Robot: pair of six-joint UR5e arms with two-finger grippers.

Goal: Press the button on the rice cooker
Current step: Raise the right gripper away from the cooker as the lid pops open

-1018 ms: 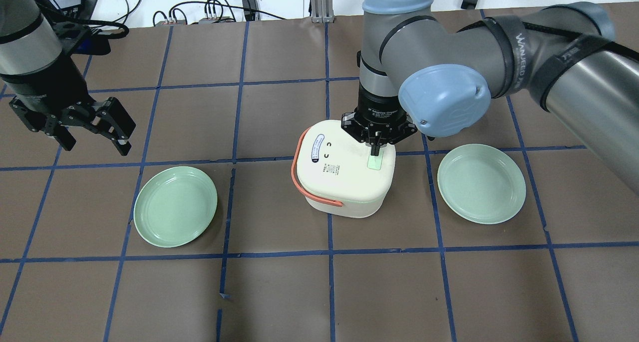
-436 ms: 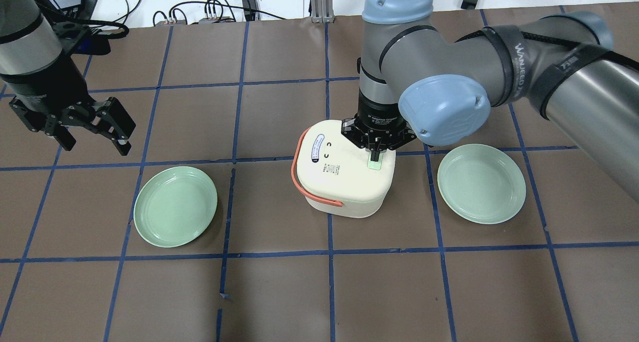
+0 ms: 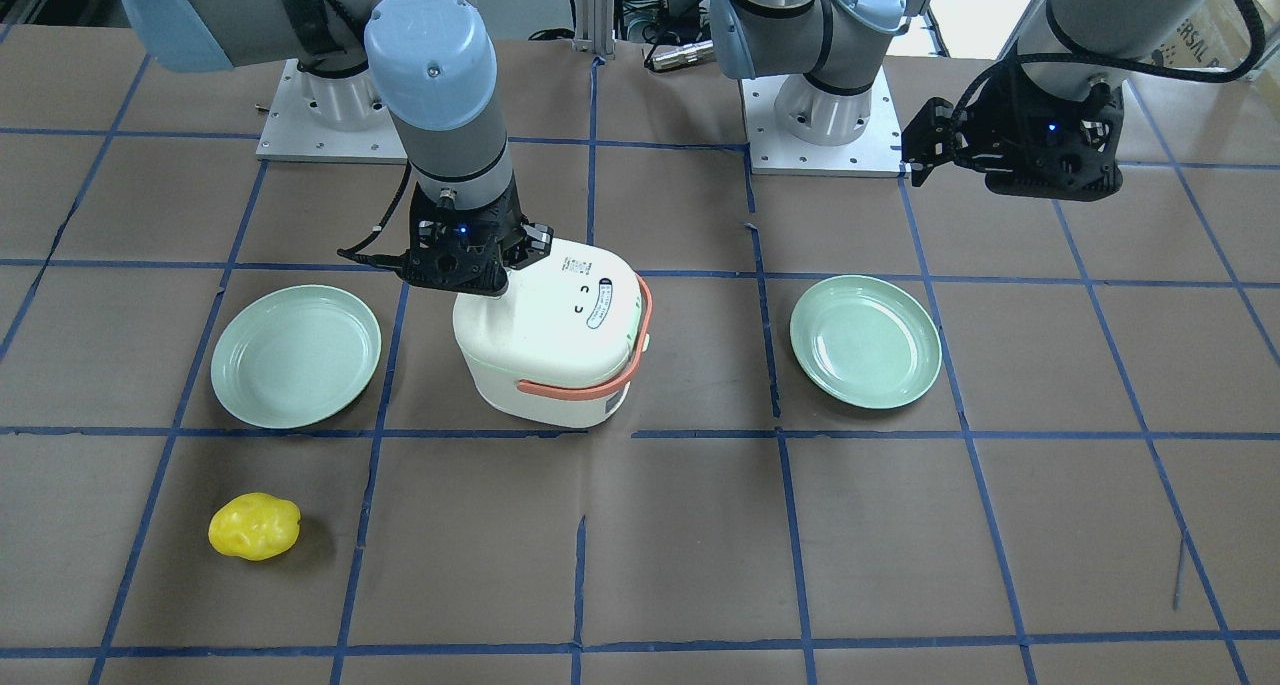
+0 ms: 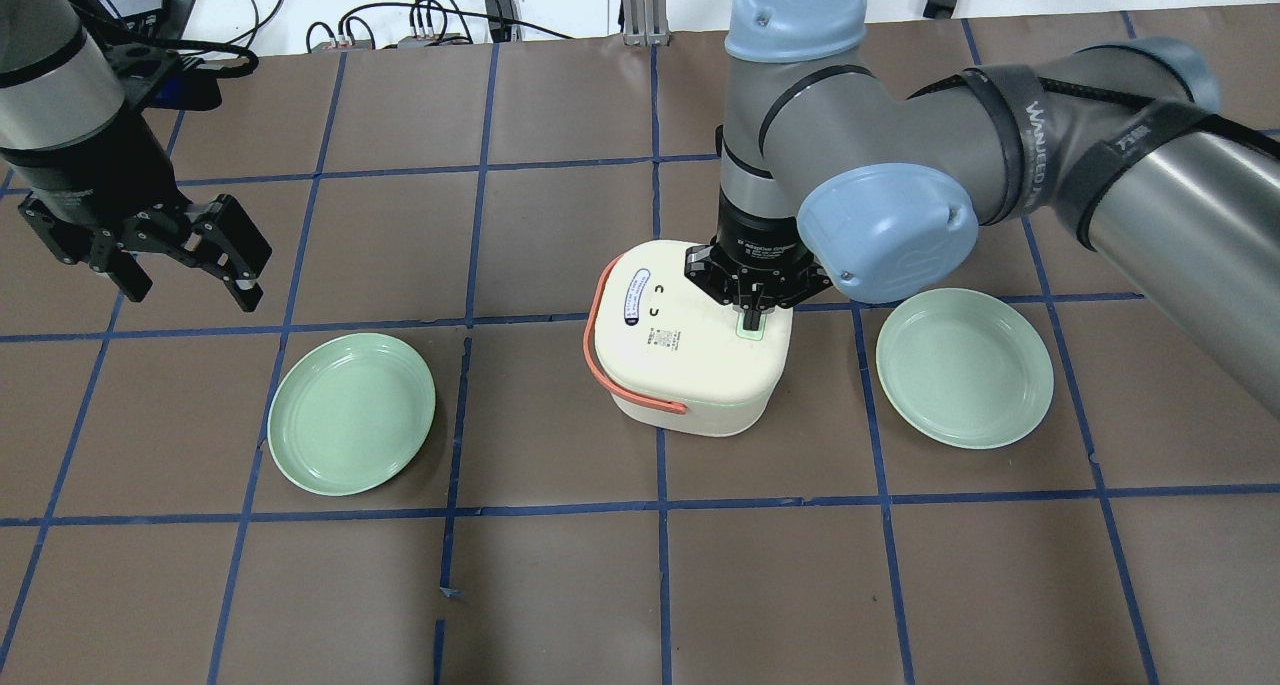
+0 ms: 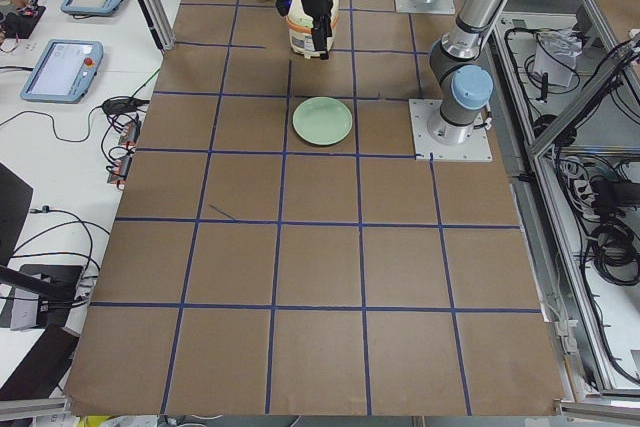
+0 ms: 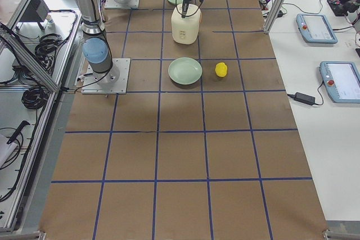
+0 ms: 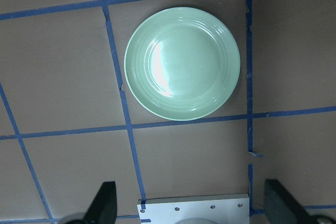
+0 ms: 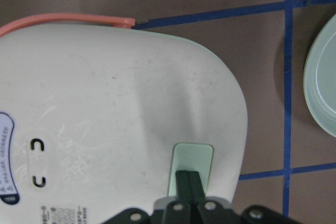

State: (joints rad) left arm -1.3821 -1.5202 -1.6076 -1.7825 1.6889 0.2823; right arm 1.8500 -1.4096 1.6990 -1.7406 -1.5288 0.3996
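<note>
The white rice cooker (image 4: 690,350) with an orange handle (image 4: 598,350) stands mid-table; it also shows in the front-facing view (image 3: 550,345). Its pale green button (image 4: 752,328) sits on the lid's right side, seen close in the right wrist view (image 8: 193,162). My right gripper (image 4: 752,311) is shut, fingers together, with the tips down on the button (image 8: 189,182). My left gripper (image 4: 185,265) is open and empty, held above the table far left of the cooker, over a green plate (image 7: 182,63).
Two pale green plates lie on the table, one left (image 4: 351,413) and one right (image 4: 964,367) of the cooker. A yellow lemon-like object (image 3: 254,526) lies just beyond the right plate. Cables (image 4: 430,15) lie beyond the far edge.
My right gripper has moved down and slightly along the lid until its shut tips cover most of the green button. The left arm has not moved.
</note>
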